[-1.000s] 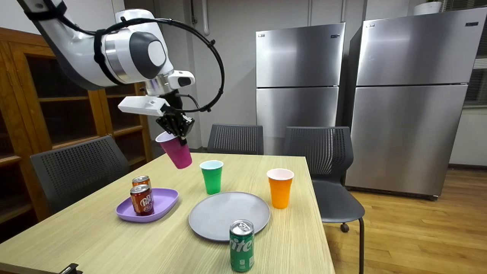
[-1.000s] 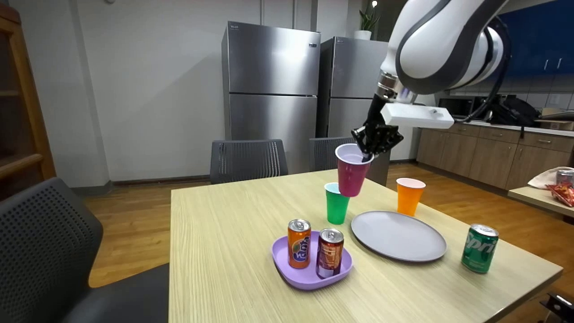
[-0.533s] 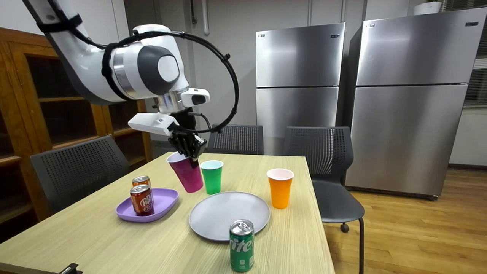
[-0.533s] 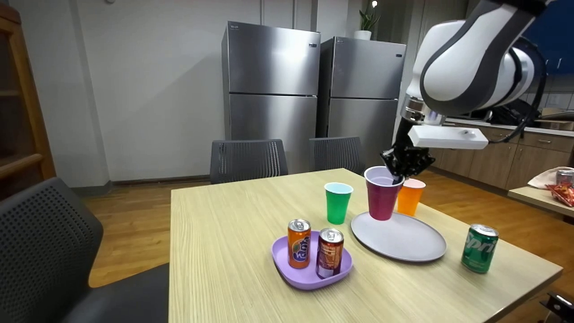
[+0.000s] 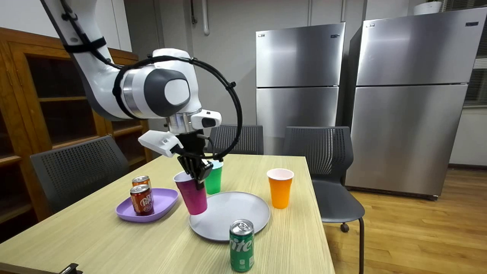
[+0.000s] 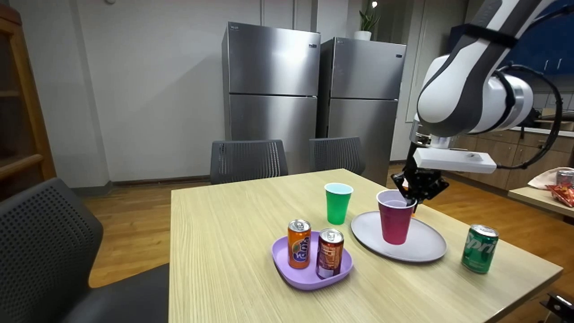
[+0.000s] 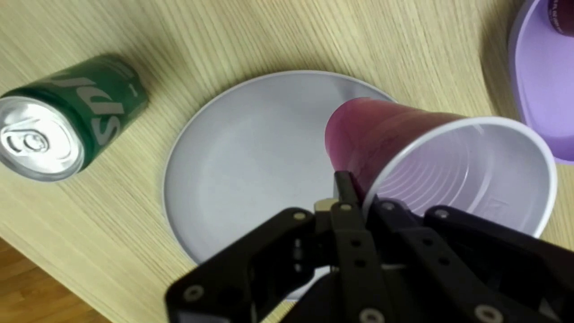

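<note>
My gripper (image 5: 199, 183) is shut on the rim and wall of a magenta cup (image 5: 192, 196), white inside. In the wrist view the fingers (image 7: 365, 197) pinch the cup's wall, one finger inside the cup (image 7: 381, 134). The cup is tilted, with its base over the grey plate (image 5: 239, 213); I cannot tell whether it touches. The plate also shows in the wrist view (image 7: 251, 157). A green Sprite can (image 5: 242, 249) stands upright beside the plate. A green cup (image 5: 215, 180) stands behind the held cup, partly hidden.
A purple tray (image 6: 298, 280) holds an orange Fanta can (image 6: 299, 246) and a Dr Pepper can (image 5: 142, 201). An orange cup (image 5: 280, 192) stands by the table's (image 5: 296, 236) edge. Dark chairs (image 5: 317, 146) stand around the table, and two steel fridges (image 5: 298, 76) stand behind.
My gripper has carried the magenta cup down, and rightward in both exterior views, from high above the table to over the plate. The cans, tray and other cups have stayed put.
</note>
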Robot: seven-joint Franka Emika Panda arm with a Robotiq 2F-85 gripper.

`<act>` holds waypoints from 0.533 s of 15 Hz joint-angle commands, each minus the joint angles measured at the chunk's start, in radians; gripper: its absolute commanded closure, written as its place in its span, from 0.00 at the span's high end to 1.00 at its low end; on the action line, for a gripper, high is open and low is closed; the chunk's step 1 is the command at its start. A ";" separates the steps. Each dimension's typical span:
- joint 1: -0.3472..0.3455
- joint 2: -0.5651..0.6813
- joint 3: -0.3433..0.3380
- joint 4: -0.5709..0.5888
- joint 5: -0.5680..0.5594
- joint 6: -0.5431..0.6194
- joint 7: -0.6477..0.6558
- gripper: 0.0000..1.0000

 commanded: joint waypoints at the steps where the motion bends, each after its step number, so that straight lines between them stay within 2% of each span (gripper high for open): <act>1: -0.029 0.071 0.032 0.059 0.084 -0.012 -0.026 0.01; 8: -0.044 0.174 0.041 0.139 0.178 -0.010 -0.034 0.01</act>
